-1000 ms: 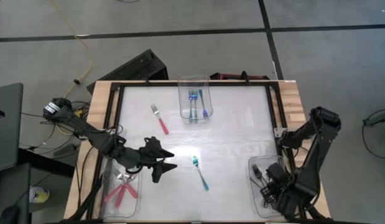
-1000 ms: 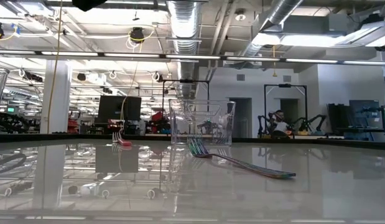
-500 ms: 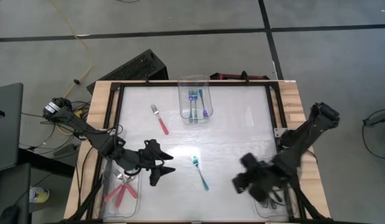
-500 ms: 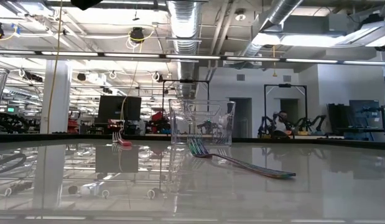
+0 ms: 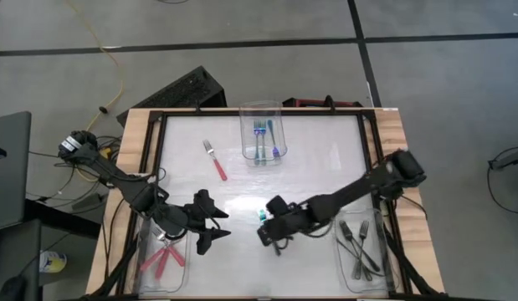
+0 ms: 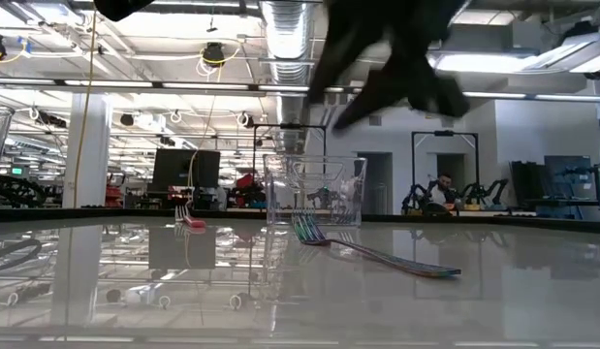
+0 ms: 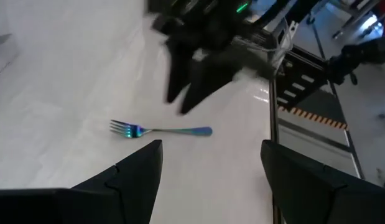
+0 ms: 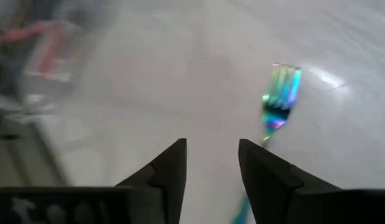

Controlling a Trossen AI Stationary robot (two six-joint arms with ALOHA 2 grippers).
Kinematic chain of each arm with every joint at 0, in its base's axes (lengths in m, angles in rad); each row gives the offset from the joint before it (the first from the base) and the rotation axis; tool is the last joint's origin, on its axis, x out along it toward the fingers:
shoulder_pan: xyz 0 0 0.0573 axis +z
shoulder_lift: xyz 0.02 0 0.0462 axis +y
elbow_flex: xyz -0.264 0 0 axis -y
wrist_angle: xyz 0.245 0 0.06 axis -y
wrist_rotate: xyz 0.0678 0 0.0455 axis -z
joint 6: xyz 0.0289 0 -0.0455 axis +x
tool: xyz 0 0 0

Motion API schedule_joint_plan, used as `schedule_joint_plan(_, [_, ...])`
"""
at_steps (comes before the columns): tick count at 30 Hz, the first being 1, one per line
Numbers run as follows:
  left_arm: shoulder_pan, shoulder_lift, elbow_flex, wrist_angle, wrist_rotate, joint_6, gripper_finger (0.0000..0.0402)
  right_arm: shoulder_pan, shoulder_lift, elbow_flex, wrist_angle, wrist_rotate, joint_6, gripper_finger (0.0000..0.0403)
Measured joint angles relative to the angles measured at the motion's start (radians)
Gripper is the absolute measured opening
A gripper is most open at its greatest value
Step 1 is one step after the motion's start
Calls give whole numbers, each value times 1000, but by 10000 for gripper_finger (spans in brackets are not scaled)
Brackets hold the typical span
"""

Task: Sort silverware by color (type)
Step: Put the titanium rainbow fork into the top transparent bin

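Note:
A teal-handled fork (image 5: 263, 216) lies flat in the middle of the table; its handle is hidden in the high view under my right gripper (image 5: 271, 241). That gripper hovers open above it, clear of the table in the low view (image 6: 396, 68). The right wrist view shows the fork's tines (image 8: 282, 90) beside the open fingers (image 8: 211, 155). My left gripper (image 5: 218, 226) is open just to the left, over the table, looking at the fork (image 7: 161, 130). A red-handled fork (image 5: 215, 160) lies toward the far left.
A clear bin (image 5: 261, 109) at the far edge holds blue-handled forks. A bin (image 5: 182, 266) at the near left holds red-handled forks, and a bin (image 5: 342, 255) at the near right holds black forks. Bare tabletop lies between the far bin and the right edge.
My right arm has swung out from over the near-right bin toward the table's left and now hangs over the teal fork. My left gripper has drawn back slightly toward the near left. The forks have not moved.

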Motion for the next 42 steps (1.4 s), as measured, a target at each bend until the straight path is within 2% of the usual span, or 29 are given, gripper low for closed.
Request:
schedule_joint_plan(9, [-36,0,0,-4,15,24,256,-31,205,126,-173,2,-25,160])
schedule_joint_plan(19, [-35,0,0,-12,-1,19,256,-23,359,247,-284,0,-31,158])
schedule_joint_plan(22, [-34,0,0,-10,-18,16,256,-11,413,284,-358,-4,-31,142])
schedule_joint_plan(25, [-34,0,0,-12,-36,-5,256,3,452,310,-402,13,-34,109])
schedule_joint_plan(31, [-38,0,0,-14,-35,-36,256,30,465,310,-407,67,-51,20])
schedule_joint_plan(33, [-46,0,0,-29,-38,-43,256,36,448,304,-405,91,-43,19])
schedule_joint_plan(37, [-83,-11,0,-94,-67,-75,256,16,360,290,-410,76,-34,19])
schedule_joint_plan(42, [-135,-22,0,-154,-182,-130,256,-54,184,296,-420,109,-151,19])
